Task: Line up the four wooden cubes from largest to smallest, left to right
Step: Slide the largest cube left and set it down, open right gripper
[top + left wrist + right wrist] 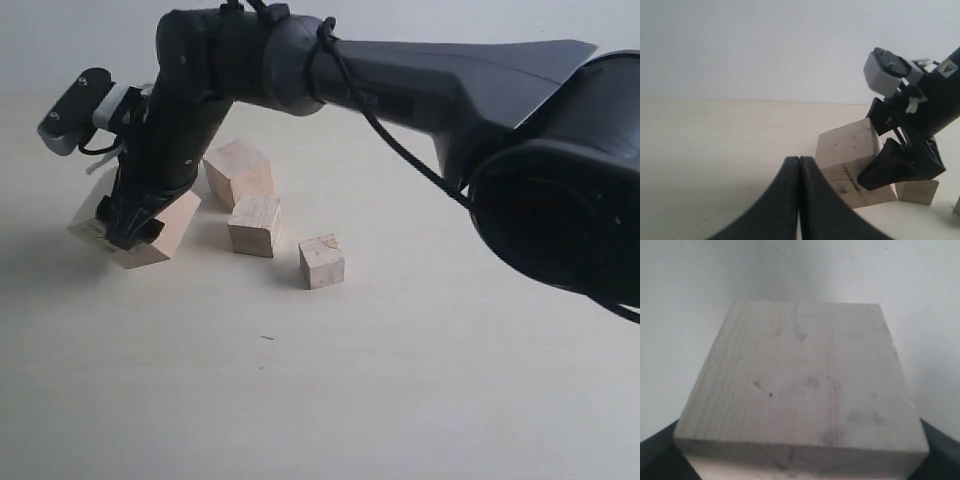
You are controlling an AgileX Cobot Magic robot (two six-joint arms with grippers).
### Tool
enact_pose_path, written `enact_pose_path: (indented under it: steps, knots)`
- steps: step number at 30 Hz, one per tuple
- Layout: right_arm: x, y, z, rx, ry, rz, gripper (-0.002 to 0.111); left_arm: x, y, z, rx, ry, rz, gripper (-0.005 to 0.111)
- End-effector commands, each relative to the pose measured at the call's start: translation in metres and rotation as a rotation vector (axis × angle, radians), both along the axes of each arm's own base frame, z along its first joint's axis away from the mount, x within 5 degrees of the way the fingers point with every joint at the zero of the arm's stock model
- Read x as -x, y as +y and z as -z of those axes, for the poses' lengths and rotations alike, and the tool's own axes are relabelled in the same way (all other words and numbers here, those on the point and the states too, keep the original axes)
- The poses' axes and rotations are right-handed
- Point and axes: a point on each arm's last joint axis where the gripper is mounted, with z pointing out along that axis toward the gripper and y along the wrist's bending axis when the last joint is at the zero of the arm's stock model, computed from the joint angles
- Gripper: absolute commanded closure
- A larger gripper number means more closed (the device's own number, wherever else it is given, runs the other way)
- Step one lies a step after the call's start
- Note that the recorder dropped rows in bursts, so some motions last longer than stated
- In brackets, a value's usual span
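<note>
The largest wooden cube [160, 238] is tilted at the far left of the table, and my right gripper [125, 225] has reached across the middle and is shut on it. In the right wrist view its smudged face [800, 385] fills the picture, with dark fingers [657, 457] at both lower corners. The second cube [238, 172] stands behind, the third cube [254, 225] beside it, and the smallest cube [321, 261], with a curved grain mark, to their right. My left gripper [799, 167] is shut on nothing, high and away from the largest cube [847, 147].
The pale table [400, 380] stretches wide in front of and to the right of the cubes. The right arm [430, 90] spans the upper part of the exterior view. A plain white wall [765, 45] is at the back.
</note>
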Motion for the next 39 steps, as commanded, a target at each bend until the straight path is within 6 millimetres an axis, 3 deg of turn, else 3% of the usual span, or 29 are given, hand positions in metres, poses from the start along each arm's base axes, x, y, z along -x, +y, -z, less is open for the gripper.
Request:
enact_pose_path:
  steps: [1,6,13,18,23,28,31,34,39]
  knots:
    - [0.016,0.001,-0.031,-0.093,0.091,-0.106,0.108,0.0,0.001,-0.001,0.002,-0.016,-0.006,0.107]
    - [0.03,0.0,-0.021,-0.091,0.216,-0.214,0.108,0.0,0.001,-0.001,0.002,-0.016,-0.006,0.107]
    - [0.034,-0.009,0.021,-0.045,0.244,-0.181,0.108,0.0,0.001,-0.001,0.002,-0.016,-0.006,0.107]
    - [0.034,-0.008,0.036,-0.059,0.253,-0.147,0.108,0.0,0.001,-0.001,0.002,-0.016,-0.006,0.107]
    - [0.049,-0.004,0.066,0.038,0.251,-0.224,0.108,0.0,0.001,-0.001,0.002,-0.016,-0.006,0.107]
    - [0.051,-0.004,0.068,0.085,0.214,-0.238,0.107,0.0,0.001,-0.001,0.002,-0.016,-0.006,0.107]
    - [0.051,-0.004,0.068,0.086,0.228,-0.211,0.09,0.0,0.001,-0.001,0.002,-0.016,-0.006,0.107]
    - [0.051,-0.004,0.068,0.087,0.233,-0.206,0.058,0.0,0.001,-0.001,0.002,-0.016,-0.006,0.107]
    - [0.054,-0.005,0.057,0.083,0.25,-0.217,0.03,0.0,0.001,-0.001,0.002,-0.016,-0.006,0.107]
